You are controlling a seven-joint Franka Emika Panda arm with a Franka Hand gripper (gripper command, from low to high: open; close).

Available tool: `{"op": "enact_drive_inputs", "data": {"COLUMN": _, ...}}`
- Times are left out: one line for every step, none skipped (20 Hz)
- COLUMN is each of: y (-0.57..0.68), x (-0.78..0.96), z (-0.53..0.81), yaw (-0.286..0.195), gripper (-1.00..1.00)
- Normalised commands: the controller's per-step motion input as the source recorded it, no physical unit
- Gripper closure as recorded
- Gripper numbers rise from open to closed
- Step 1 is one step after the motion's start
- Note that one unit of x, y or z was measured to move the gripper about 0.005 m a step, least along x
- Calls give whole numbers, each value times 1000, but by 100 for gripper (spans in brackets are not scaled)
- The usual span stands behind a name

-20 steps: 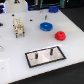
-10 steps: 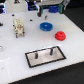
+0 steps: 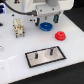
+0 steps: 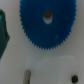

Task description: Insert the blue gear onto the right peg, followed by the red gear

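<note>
Since the earlier frames, the gripper [image 3: 46, 21] has been lowered towards the blue gear [image 3: 46, 26], and its white body is now seen close above the gear in the exterior view. The fingers are spread wide, one dark fingertip [image 3: 37, 22] being placed just beside the gear on the exterior view's left and the other [image 3: 55, 19] above and to its right; nothing is held between them. The blue gear lies flat on the white table [image 3: 15, 57], largely between the fingers, and in the wrist view its toothed disc [image 4: 48, 23] and pale central hole are seen filling much of the picture. The red gear [image 3: 60, 36] rests on the table outside the fingers, near the right-hand fingertip but apart from the blue gear. The right peg [image 3: 50, 51] stands upright on the black-bordered plate [image 3: 59, 53], well apart from the fingers and nearer the camera.
</note>
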Motion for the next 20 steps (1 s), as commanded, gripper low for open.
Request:
{"op": "enact_drive_inputs", "data": {"y": 54, "x": -151, "z": -465, "yaw": 0, "gripper": -100}}
{"op": "enact_drive_inputs", "data": {"y": 23, "x": -145, "z": -471, "yaw": 0, "gripper": -100}}
{"op": "enact_drive_inputs", "data": {"y": 25, "x": -128, "z": -428, "yaw": 0, "gripper": 100}}
{"op": "enact_drive_inputs", "data": {"y": 7, "x": -196, "z": -380, "yaw": 0, "gripper": 100}}
{"op": "enact_drive_inputs", "data": {"y": 0, "x": -51, "z": 0, "yaw": 0, "gripper": 100}}
{"op": "enact_drive_inputs", "data": {"y": 0, "x": -26, "z": 0, "yaw": 0, "gripper": 100}}
{"op": "enact_drive_inputs", "data": {"y": 0, "x": -20, "z": 0, "yaw": 0, "gripper": 100}}
{"op": "enact_drive_inputs", "data": {"y": 15, "x": -194, "z": -287, "yaw": 0, "gripper": 100}}
{"op": "enact_drive_inputs", "data": {"y": 20, "x": -245, "z": -269, "yaw": 0, "gripper": 100}}
{"op": "enact_drive_inputs", "data": {"y": 17, "x": -246, "z": -238, "yaw": 0, "gripper": 100}}
{"op": "enact_drive_inputs", "data": {"y": 10, "x": -213, "z": -218, "yaw": 0, "gripper": 100}}
{"op": "enact_drive_inputs", "data": {"y": 1, "x": -209, "z": -187, "yaw": 0, "gripper": 100}}
{"op": "enact_drive_inputs", "data": {"y": 0, "x": -166, "z": -111, "yaw": 0, "gripper": 100}}
{"op": "enact_drive_inputs", "data": {"y": -1, "x": -75, "z": -31, "yaw": 0, "gripper": 100}}
{"op": "enact_drive_inputs", "data": {"y": -1, "x": -17, "z": -11, "yaw": 0, "gripper": 100}}
{"op": "enact_drive_inputs", "data": {"y": 2, "x": -16, "z": -21, "yaw": 0, "gripper": 100}}
{"op": "enact_drive_inputs", "data": {"y": -2, "x": -146, "z": -26, "yaw": 0, "gripper": 100}}
{"op": "enact_drive_inputs", "data": {"y": 1, "x": -56, "z": 18, "yaw": 0, "gripper": 100}}
{"op": "enact_drive_inputs", "data": {"y": 2, "x": -2, "z": 2, "yaw": 0, "gripper": 100}}
{"op": "enact_drive_inputs", "data": {"y": 2, "x": 15, "z": -1, "yaw": 0, "gripper": 100}}
